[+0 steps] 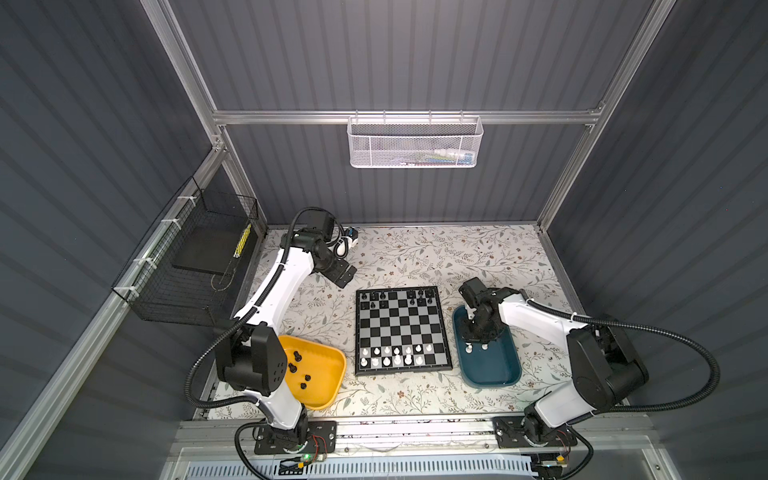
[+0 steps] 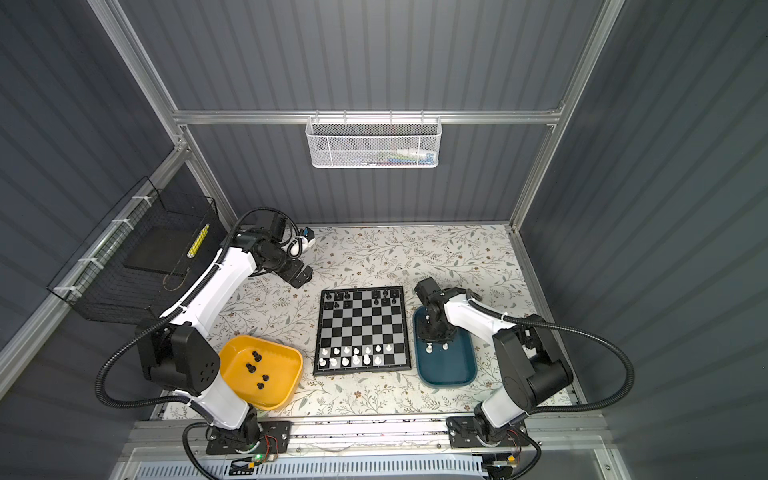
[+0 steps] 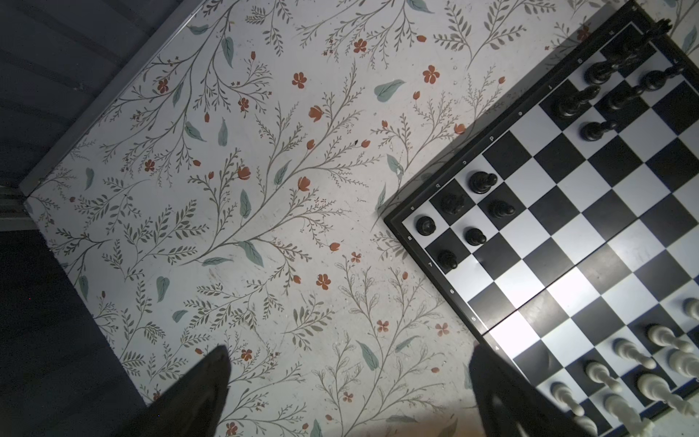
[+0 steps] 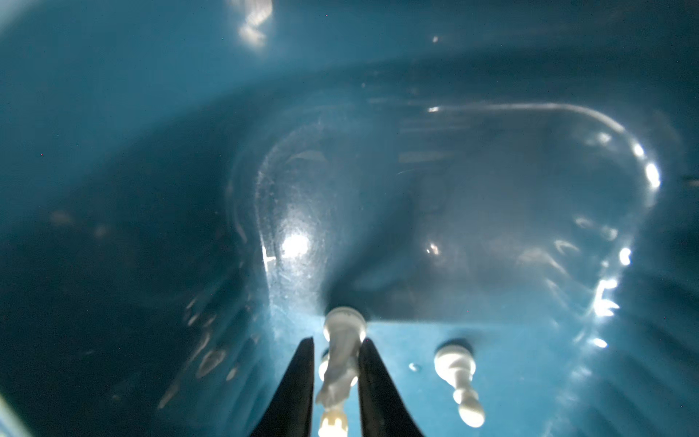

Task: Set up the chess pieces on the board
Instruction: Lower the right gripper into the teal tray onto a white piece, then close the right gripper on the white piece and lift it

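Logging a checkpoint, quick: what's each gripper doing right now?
Left gripper: open, empty.
Right gripper: straddling a white chess piece in the teal tray; grip cannot be told.

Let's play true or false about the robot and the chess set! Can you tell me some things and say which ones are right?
1. The yellow tray is empty. False: black pieces lie in it.
2. The right gripper reaches into the teal tray. True: its fingers stand on either side of a white piece.
3. The left gripper holds a chessman. False: it is open, holding nothing, above the table.
4. In both top views, white pieces stand at the lower end of the board. True.
5. The board's middle rows are full. False: they are bare.
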`<state>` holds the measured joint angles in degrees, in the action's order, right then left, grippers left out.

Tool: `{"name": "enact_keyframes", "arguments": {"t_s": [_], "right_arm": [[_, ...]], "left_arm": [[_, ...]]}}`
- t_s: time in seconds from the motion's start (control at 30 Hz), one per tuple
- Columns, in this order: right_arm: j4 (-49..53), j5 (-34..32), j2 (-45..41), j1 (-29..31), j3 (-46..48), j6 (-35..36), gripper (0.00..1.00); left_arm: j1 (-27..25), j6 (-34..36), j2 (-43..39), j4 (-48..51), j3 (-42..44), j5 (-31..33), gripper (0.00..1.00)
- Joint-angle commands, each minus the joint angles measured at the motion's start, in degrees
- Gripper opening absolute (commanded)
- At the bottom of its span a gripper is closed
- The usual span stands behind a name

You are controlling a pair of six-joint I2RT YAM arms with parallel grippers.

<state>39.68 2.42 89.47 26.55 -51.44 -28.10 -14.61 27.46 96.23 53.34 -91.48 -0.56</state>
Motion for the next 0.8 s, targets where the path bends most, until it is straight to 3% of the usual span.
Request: {"name": "enact_keyframes", "arguments": {"t_s": [0.0, 0.77], "right_arm": [[0.28, -0.77, 0.44, -0.12, -1.12, 0.40, 0.23], [1.24, -2.53, 1.23, -0.07, -2.17, 1.72, 0.13]], "left_arm": [[-0.33, 0.08, -0.14, 0.80, 0.52, -0.36, 0.99], [-0.38, 0.13, -0.60, 0.60, 0.79, -0.10, 1.00]]}}
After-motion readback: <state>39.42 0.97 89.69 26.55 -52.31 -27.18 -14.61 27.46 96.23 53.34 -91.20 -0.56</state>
